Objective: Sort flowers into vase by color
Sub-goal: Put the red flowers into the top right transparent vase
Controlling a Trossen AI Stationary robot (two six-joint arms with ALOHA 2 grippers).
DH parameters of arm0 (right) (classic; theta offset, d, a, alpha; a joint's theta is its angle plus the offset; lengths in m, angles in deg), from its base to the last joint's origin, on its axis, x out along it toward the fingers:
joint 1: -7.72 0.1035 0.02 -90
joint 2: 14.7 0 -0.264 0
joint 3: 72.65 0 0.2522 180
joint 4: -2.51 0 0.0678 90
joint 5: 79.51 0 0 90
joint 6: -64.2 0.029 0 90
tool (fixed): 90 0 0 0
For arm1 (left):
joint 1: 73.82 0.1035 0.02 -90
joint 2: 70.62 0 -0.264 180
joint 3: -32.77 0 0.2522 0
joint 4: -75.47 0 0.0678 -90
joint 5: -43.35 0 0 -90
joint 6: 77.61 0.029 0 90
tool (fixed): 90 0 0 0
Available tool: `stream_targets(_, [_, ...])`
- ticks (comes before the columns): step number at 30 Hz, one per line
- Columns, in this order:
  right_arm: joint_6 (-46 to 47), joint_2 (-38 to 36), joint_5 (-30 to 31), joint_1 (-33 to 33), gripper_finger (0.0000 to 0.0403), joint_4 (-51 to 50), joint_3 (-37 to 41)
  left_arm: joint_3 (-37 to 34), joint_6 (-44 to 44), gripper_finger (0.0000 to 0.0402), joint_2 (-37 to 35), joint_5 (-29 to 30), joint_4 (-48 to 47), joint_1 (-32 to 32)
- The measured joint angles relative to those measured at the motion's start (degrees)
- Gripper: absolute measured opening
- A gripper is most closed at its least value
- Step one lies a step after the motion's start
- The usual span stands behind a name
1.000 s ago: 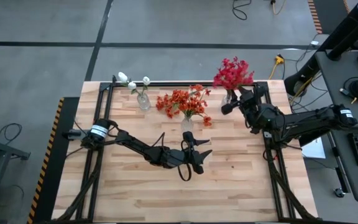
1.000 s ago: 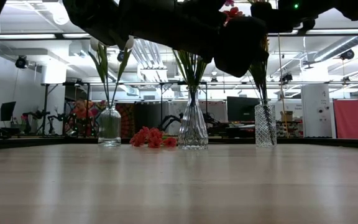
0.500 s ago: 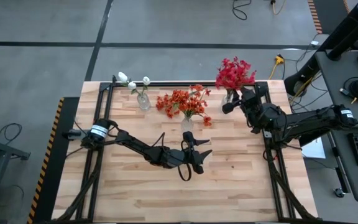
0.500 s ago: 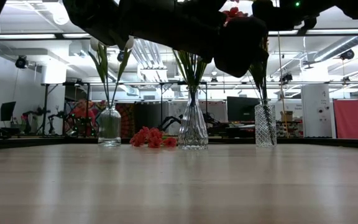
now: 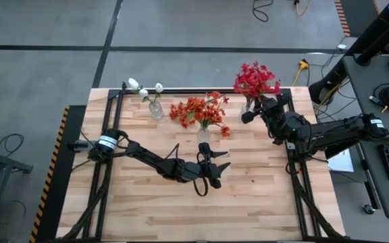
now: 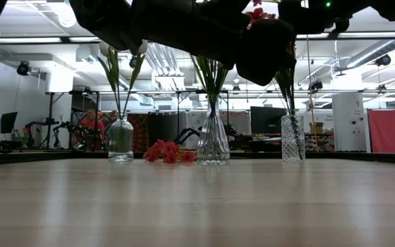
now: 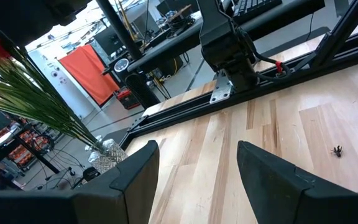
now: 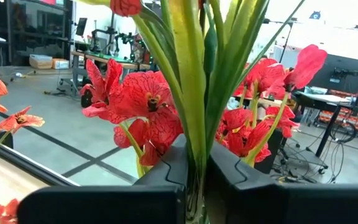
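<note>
left arm: stretched low across the table's middle | left gripper (image 5: 211, 170): fingers apart, holding nothing | right arm: reaching in from the right side | right gripper (image 8: 194, 180): fingers pinched on green stems

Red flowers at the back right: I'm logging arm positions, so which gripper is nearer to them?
Right. The right gripper is shut on the stems right under the red flowers. The left gripper hovers open over mid-table, well away from them.
</note>
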State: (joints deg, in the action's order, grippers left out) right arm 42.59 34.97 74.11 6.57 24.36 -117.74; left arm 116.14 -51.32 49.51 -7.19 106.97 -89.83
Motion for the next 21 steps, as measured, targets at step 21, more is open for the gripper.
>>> stream_targets(21, [4.03, 0.04, 0.04, 0.00, 0.0018, -5.35, -0.02, 0.00, 0.00, 0.0199, 0.00, 0.00, 0.00, 0.00])
